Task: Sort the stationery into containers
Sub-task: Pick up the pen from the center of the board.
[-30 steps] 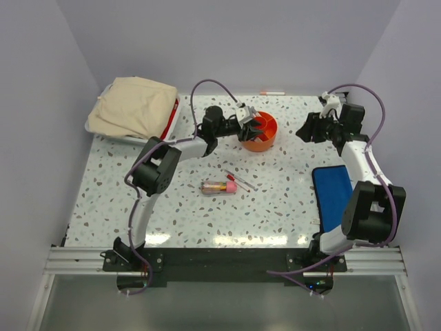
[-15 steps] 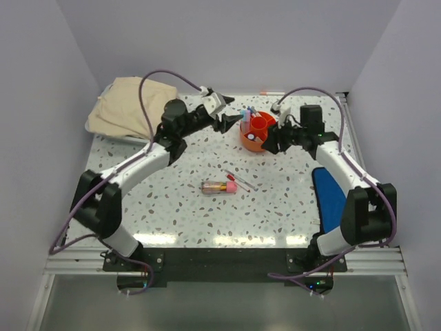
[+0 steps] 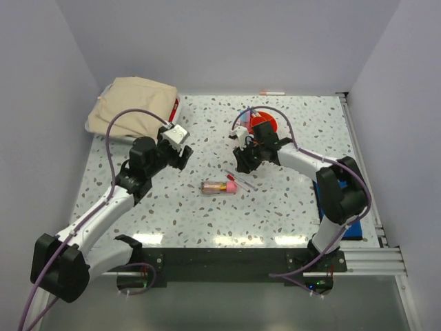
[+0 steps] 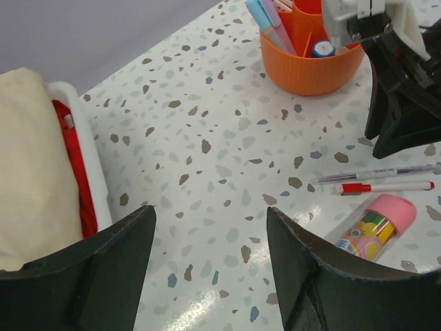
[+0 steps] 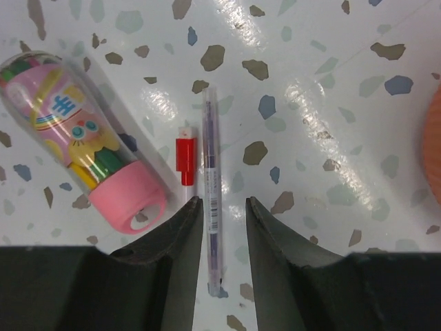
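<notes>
Speckled terrazzo tabletop (image 3: 289, 207), pale walls around. One round ribbed bright-orange plastic tub (image 4: 310, 65) holds a pair of short blue and pink markers (image 4: 269, 21), leaning. On the near side of the tub lies one clear plastic tube with a pink cap (image 5: 89, 162). Its label shows a cartoon face and a blue character I cannot read. In the top view its long axis runs left-right, cap rightward. Beside the cap two thin pens lie parallel: one red-capped pen (image 5: 186, 155) and one clear barcoded pen (image 5: 211, 207). The right gripper (image 5: 222, 207) hovers above the clear barcoded pen, jaws narrowly parted. The left gripper (image 4: 210, 227), left of the tub, is spread wide and empty. A third white pen (image 3: 271, 92) lies beyond the tub.
</notes>
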Available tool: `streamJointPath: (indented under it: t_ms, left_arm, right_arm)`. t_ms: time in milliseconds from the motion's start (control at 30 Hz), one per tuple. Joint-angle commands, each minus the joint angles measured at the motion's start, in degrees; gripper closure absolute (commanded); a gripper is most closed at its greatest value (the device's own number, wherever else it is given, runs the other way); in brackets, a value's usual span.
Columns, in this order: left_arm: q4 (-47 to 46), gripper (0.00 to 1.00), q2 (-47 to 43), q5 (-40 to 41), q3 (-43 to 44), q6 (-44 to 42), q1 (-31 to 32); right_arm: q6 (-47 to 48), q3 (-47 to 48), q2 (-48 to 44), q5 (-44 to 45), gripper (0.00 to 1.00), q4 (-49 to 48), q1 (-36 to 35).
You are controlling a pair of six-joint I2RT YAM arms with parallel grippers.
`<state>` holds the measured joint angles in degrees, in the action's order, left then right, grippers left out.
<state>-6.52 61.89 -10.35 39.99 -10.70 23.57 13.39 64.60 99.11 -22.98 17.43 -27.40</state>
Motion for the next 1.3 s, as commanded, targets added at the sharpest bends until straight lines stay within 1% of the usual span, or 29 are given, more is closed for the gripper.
streamJointPath:
  t_ms: [0,267,567,967,1000,1033,1067,1167,1267]
  left_arm:
    - [1.51,0.3,-3.87,2.0,-0.17,1.03,-1.95]
    - [1.51,0.3,-6.78,1.3,-1.4,1.91,-4.67]
    - [1.34,0.3,-7.66,-0.37,-1.93,3.76,-6.35]
    - [0.72,0.3,-7.4,-0.81,-2.81,4.19,-7.22]
    - [0.64,0.3,-7.31,-1.07,-2.81,4.2,-7.23]
    - [0.55,0.3,-7.22,-1.08,-2.81,4.2,-7.23]
    - [0.46,0.3,-7.22,-1.16,-2.81,4.2,-7.23]
    - [0.37,0.3,-6.87,-1.25,-2.46,4.2,-7.31]
    - [0.46,0.3,-6.69,-1.25,-2.02,3.67,-7.31]
  right_arm:
    - [2.08,6.59,4.67,5.75,0.65,1.11,-2.66]
    - [2.26,8.0,7.76,9.01,0.65,1.55,-6.09]
    - [1.82,6.51,9.17,11.64,0.64,0.85,-6.26]
    - [2.61,10.19,13.56,11.29,0.65,3.22,-6.7]
    - [2.61,10.54,13.83,11.29,0.68,3.48,-6.7]
    - [2.7,10.72,14.18,11.21,0.77,3.75,-6.7]
    - [2.87,10.99,14.35,10.6,0.81,4.01,-6.7]
    - [2.96,11.87,15.23,9.54,0.87,5.33,-6.7]
    - [2.79,11.96,14.63,7.78,1.0,6.47,-6.7]
